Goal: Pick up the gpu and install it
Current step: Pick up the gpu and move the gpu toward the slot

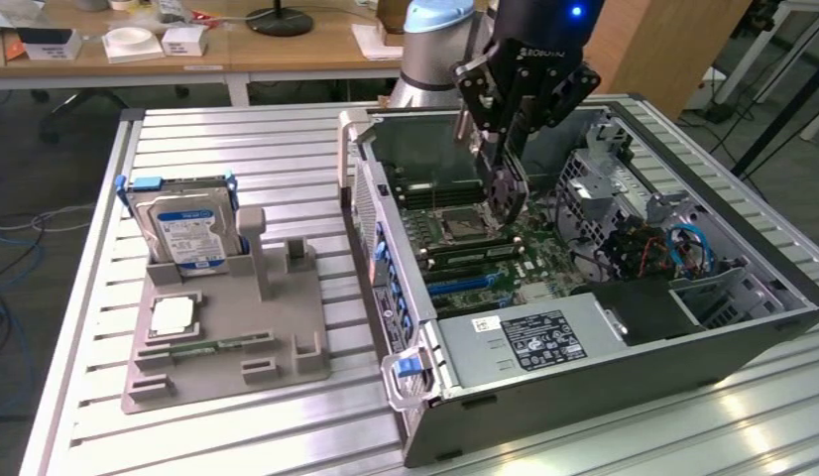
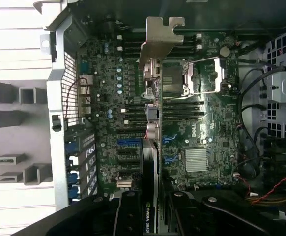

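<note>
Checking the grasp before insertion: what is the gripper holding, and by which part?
The gripper holds the gpu by its upper edge, the card hanging above the motherboard.

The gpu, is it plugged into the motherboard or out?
Out. The end effector holds the gpu on edge above the motherboard, inside the open case, not in any slot.
</note>
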Controlling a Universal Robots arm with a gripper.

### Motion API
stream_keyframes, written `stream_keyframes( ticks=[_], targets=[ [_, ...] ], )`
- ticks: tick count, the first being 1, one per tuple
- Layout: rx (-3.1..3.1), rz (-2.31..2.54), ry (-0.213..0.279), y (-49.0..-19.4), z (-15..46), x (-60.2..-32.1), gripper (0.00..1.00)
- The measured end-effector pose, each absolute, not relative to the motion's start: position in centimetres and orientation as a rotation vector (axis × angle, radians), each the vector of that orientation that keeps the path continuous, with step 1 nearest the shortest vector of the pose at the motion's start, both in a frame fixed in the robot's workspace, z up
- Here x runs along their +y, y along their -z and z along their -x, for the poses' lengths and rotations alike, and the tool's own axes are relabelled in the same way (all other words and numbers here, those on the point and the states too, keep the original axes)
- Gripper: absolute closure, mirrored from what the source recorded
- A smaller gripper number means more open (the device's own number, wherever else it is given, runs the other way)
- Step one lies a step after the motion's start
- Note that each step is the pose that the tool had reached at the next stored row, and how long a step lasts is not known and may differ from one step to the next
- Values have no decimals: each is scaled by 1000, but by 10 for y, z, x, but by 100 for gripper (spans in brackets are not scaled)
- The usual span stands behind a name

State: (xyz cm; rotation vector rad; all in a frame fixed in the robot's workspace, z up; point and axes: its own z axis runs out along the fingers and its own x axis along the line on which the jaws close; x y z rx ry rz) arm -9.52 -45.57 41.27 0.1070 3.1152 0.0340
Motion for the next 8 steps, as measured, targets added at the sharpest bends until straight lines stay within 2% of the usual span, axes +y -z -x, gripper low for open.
stream_keyframes(
  ticks=[8],
  targets=[
    [3116,-99,-34,-413,78,-456,74]
  ],
)
